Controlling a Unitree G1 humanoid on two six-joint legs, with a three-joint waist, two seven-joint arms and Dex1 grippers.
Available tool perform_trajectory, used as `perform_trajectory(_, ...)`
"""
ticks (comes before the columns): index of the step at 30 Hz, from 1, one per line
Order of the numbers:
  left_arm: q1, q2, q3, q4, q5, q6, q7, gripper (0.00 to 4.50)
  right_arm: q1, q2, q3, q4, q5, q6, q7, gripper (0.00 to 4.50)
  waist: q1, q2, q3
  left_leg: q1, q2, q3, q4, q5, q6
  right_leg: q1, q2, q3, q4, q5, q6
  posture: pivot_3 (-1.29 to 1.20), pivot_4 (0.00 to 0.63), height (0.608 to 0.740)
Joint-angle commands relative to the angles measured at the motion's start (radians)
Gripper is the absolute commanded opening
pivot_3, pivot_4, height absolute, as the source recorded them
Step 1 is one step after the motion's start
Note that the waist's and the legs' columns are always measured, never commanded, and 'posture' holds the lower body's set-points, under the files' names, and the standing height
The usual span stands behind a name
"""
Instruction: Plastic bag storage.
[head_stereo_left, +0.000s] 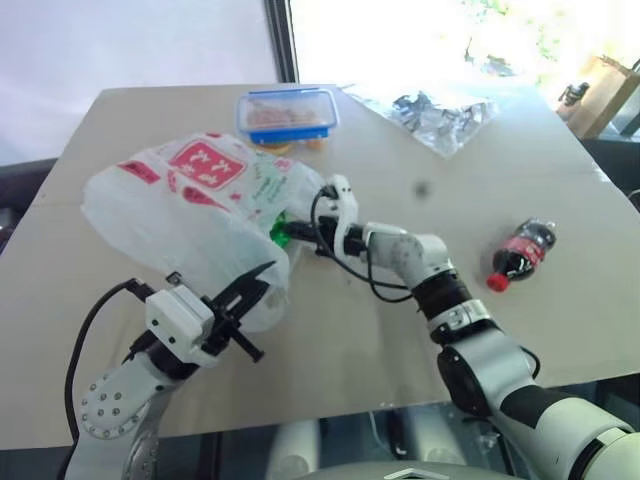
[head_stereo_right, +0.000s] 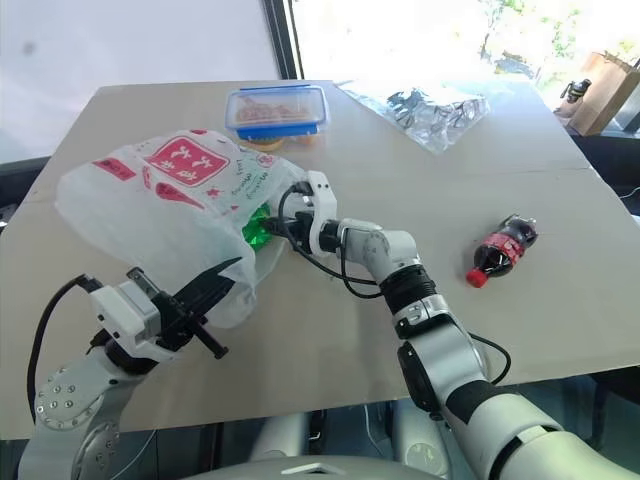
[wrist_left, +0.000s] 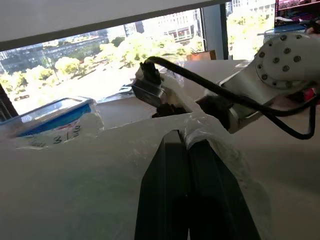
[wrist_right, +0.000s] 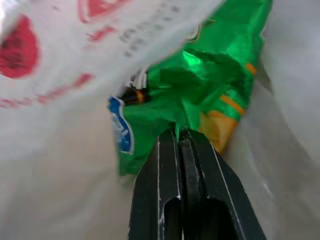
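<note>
Nearest, left hand (head_stereo_left: 262, 287): fingers pressed together on a fold of the plastic bag (head_stereo_left: 190, 215), pinching its near edge and holding it raised off the counter (head_stereo_left: 330, 340). In the left wrist view, thin white film draped over both closed fingers (wrist_left: 172, 190). Bag itself: large, translucent white, red square logo on top, billowed over the left half of the counter, mouth facing right. At that mouth, right hand (head_stereo_right: 272, 232): reaching in from the right, fingers shut on the edge of a green chip packet (wrist_right: 200, 85), packet lying mostly inside the bag, green showing through the film (head_stereo_right: 258, 226). Right of the arms, well apart from the bag: small cola bottle (head_stereo_left: 522, 253) lying on its side, red cap toward the near edge. Farther back, just beyond the bag: clear food container with blue lid (head_stereo_left: 287, 112). At the far right, near the window: crumpled clear silvery plastic bag with dark bits (head_stereo_left: 440, 115).
</note>
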Motion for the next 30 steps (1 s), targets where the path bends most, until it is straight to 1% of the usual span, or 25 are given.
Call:
perform_trajectory(1,0.001,-0.004,0.008,-0.004,-0.032,0.013,0.006,0.00,-0.051,0.073,0.000,0.023,-0.043,-0.114,0.066,0.97,-0.001,0.001,0.000,0.000,0.000,0.000,0.000,0.000,0.000,0.000,0.000,0.000,0.000,0.000,0.000,0.00,0.150,0.740)
perform_trajectory(2,-0.009,-0.007,0.002,-0.002,-0.042,0.020,0.005,0.00,-0.047,0.043,0.001,0.014,-0.062,-0.135,0.074,1.37,-0.001,0.000,0.000,0.000,0.000,0.000,0.000,0.000,0.000,0.000,0.000,0.000,0.000,0.000,0.000,0.00,0.150,0.740)
perform_trajectory(3,-0.020,-0.008,-0.007,-0.002,-0.052,0.027,0.002,0.00,-0.044,0.015,0.002,0.005,-0.084,-0.159,0.074,1.88,0.000,0.001,0.000,0.000,0.000,0.000,0.000,0.000,0.000,0.000,0.000,0.000,0.000,0.000,0.000,0.00,0.150,0.740)
perform_trajectory(6,-0.068,-0.018,-0.034,0.002,-0.083,0.059,0.004,0.00,-0.034,-0.044,-0.040,-0.042,-0.084,-0.160,0.095,3.24,0.003,0.000,0.000,0.000,0.000,0.000,0.000,0.000,0.000,0.000,0.000,0.000,0.000,0.000,0.000,0.00,0.150,0.740)
perform_trajectory(9,-0.112,-0.020,-0.054,0.001,-0.130,0.112,0.006,0.00,0.005,-0.094,-0.050,-0.158,-0.057,-0.088,0.142,3.24,0.007,0.000,0.000,-0.001,0.000,0.000,0.000,0.000,0.000,0.000,-0.001,0.000,0.000,0.000,0.000,0.00,0.150,0.740)
perform_trajectory(13,-0.177,-0.025,-0.099,0.011,-0.173,0.174,-0.005,0.00,0.109,-0.182,-0.060,-0.432,-0.006,0.041,0.159,3.24,0.008,0.000,0.000,-0.001,0.000,0.000,0.000,0.000,0.000,0.001,-0.001,0.000,0.000,0.000,0.000,0.00,0.150,0.740)
perform_trajectory(15,-0.213,-0.033,-0.120,0.022,-0.186,0.195,-0.006,0.00,0.156,-0.234,-0.088,-0.568,0.009,0.088,0.120,3.24,0.007,0.001,0.001,-0.001,0.000,-0.001,0.000,0.000,0.000,0.000,-0.001,0.000,0.000,0.000,0.000,0.00,0.150,0.740)
perform_trajectory(18,-0.278,-0.048,-0.157,0.055,-0.201,0.223,-0.020,0.00,0.222,-0.354,-0.129,-0.754,-0.017,0.131,0.059,3.24,0.008,0.001,0.001,-0.001,-0.001,0.000,0.000,0.000,0.000,0.001,-0.001,0.000,0.000,0.000,0.001,0.00,0.150,0.740)
perform_trajectory(21,-0.359,-0.068,-0.200,0.100,-0.222,0.254,-0.043,0.00,0.269,-0.456,-0.235,-0.892,-0.019,0.205,-0.047,3.24,0.016,0.001,0.001,-0.001,-0.001,-0.001,0.000,0.000,0.000,0.001,-0.001,0.000,0.000,0.000,0.001,0.00,0.150,0.740)
perform_trajectory(24,-0.447,-0.095,-0.247,0.156,-0.235,0.282,-0.079,0.00,0.331,-0.548,-0.316,-0.986,-0.035,0.249,-0.123,3.24,0.031,0.001,0.001,-0.001,-0.002,-0.001,0.001,0.000,0.000,0.001,0.000,0.000,-0.001,0.000,0.001,0.00,0.150,0.740)
perform_trajectory(27,-0.560,-0.143,-0.314,0.240,-0.237,0.297,-0.142,0.00,0.400,-0.608,-0.432,-1.074,-0.032,0.318,-0.213,3.24,0.030,0.001,0.001,-0.001,-0.002,0.000,0.001,0.000,0.000,0.001,0.000,0.001,-0.001,0.000,0.001,0.00,0.150,0.740)
perform_trajectory(28,-0.586,-0.155,-0.326,0.263,-0.239,0.299,-0.159,0.00,0.414,-0.618,-0.453,-1.098,-0.034,0.336,-0.236,3.24,0.031,0.001,0.001,-0.001,-0.002,0.000,0.001,0.000,0.000,0.001,0.000,0.001,-0.001,0.000,0.001,0.00,0.150,0.740)
perform_trajectory(30,-0.666,-0.186,-0.362,0.325,-0.265,0.324,-0.223,0.00,0.455,-0.651,-0.520,-1.169,-0.081,0.394,-0.318,3.24,0.028,0.003,0.001,-0.001,-0.002,0.000,0.001,0.000,0.000,0.001,0.000,0.001,-0.001,0.000,0.001,0.00,0.150,0.740)
